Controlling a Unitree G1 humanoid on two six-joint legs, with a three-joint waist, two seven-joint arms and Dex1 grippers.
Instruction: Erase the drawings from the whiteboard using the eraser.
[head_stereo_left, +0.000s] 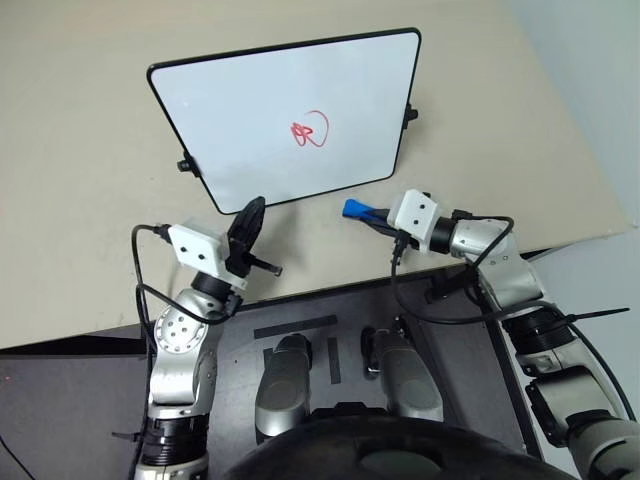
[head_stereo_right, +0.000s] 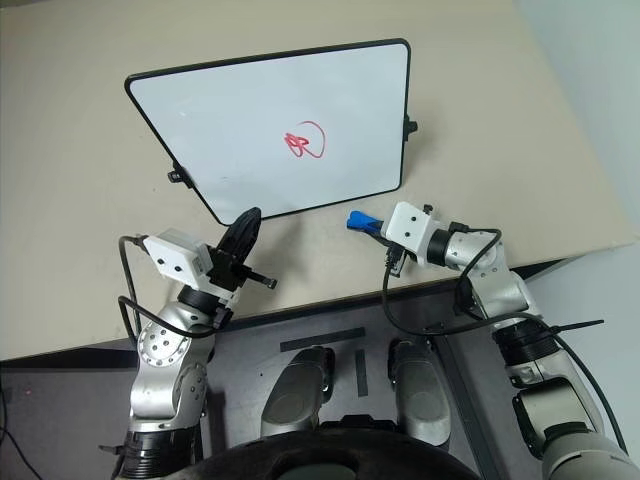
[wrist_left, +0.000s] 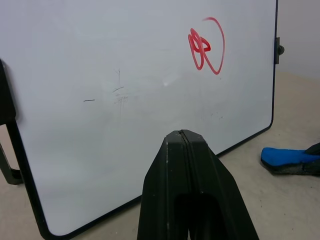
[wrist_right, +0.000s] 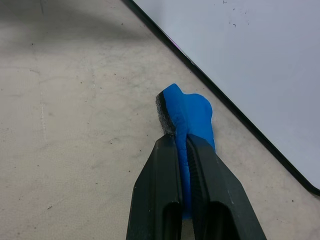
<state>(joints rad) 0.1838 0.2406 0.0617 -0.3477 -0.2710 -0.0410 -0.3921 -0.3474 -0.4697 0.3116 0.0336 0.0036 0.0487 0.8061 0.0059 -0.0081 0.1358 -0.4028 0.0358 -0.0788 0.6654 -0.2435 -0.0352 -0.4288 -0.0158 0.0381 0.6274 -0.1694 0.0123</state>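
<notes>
The whiteboard (head_stereo_left: 290, 115) fills the upper middle of the head view, and the drawings (head_stereo_left: 309, 130) right of its centre are untouched, so erasing is not yet begun. The right gripper (head_stereo_left: 372, 214), reaching in from the right, pinches the eraser (head_stereo_left: 355, 209) just below the board's lower edge, probably resting on the table (head_stereo_left: 80, 150). The left gripper (head_stereo_left: 251, 222), fingers together and empty, points at the board's lower left.

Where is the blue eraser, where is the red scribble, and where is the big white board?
eraser (wrist_right: 187, 112): right wrist view, on its blue end beyond the fingertips.
red scribble (head_stereo_left: 309, 130): left eye view, on the overlapping loops.
whiteboard (head_stereo_left: 240, 110): left eye view, on its bare white face.
</notes>
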